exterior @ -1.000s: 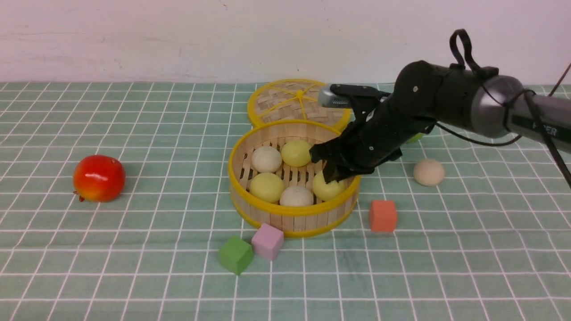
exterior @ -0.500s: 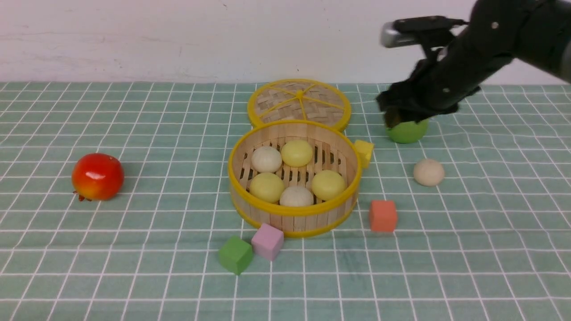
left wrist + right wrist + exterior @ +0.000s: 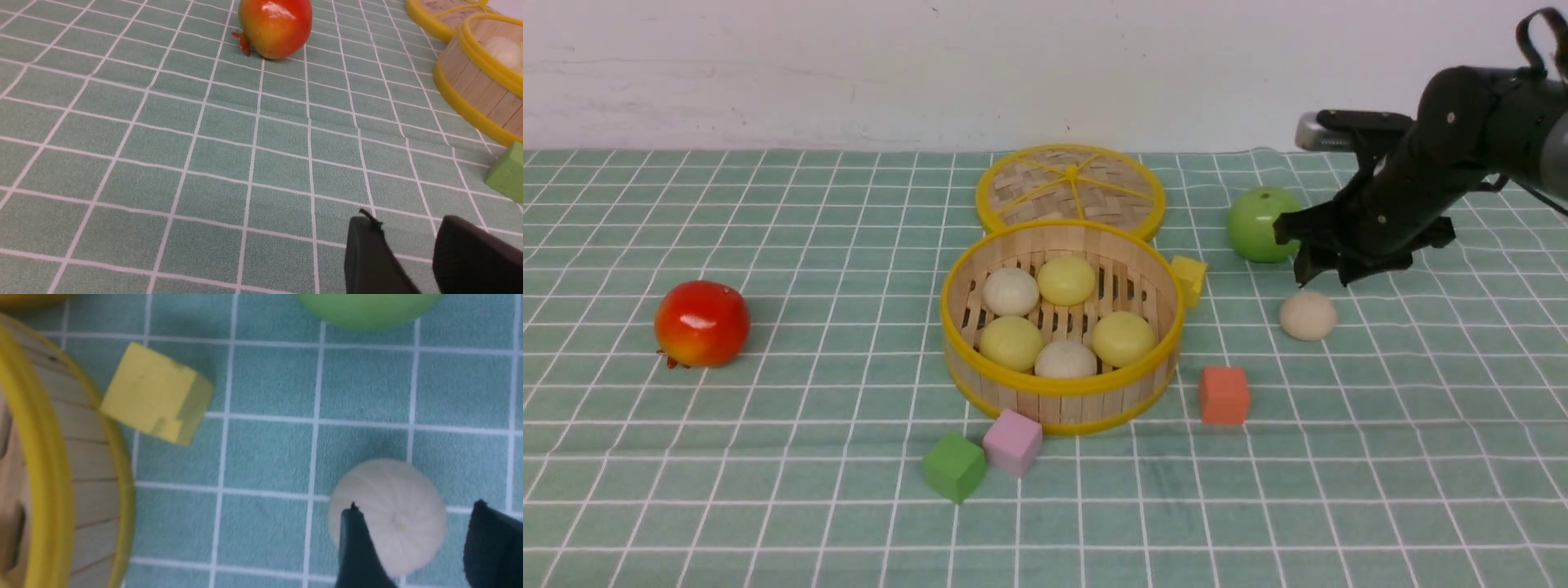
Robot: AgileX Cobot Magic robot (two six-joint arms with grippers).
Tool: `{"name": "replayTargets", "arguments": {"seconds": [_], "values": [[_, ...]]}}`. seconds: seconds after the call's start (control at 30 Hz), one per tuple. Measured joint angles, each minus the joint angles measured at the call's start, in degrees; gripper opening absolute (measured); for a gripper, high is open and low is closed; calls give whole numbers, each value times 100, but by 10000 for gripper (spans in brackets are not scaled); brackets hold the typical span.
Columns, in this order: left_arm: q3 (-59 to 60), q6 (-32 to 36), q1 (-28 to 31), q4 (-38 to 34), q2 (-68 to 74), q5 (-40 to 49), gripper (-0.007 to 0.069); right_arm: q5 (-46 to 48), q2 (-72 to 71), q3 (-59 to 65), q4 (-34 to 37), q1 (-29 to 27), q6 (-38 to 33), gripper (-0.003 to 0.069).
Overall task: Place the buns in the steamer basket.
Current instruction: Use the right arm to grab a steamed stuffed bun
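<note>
While five buns sit in the steamer basket [image 3: 1058, 318], one waits outside.
Front view: the last bun [image 3: 1307, 315] lies on the cloth well right of the basket — just below the right gripper [image 3: 1319, 265], jaws parted, nothing held.
Left wrist view: left gripper [image 3: 408, 253] parted, empty, far from it.
Right wrist view: bun framed between the spread fingers [image 3: 359, 551] — round, no long axis.

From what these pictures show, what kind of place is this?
Probably an indoor test bench for robot practice, not a real kitchen. A green checked cloth covers the table against a bare white wall, and toy items lie about: foam cubes such as the orange cube, and a red pomegranate.
</note>
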Motion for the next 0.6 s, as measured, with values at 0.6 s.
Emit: {"name": "replayTargets", "arguments": {"seconds": [0.6], "values": [[0, 0, 0, 6, 0, 0, 237, -224, 444, -5, -3, -48, 17, 52]]}}
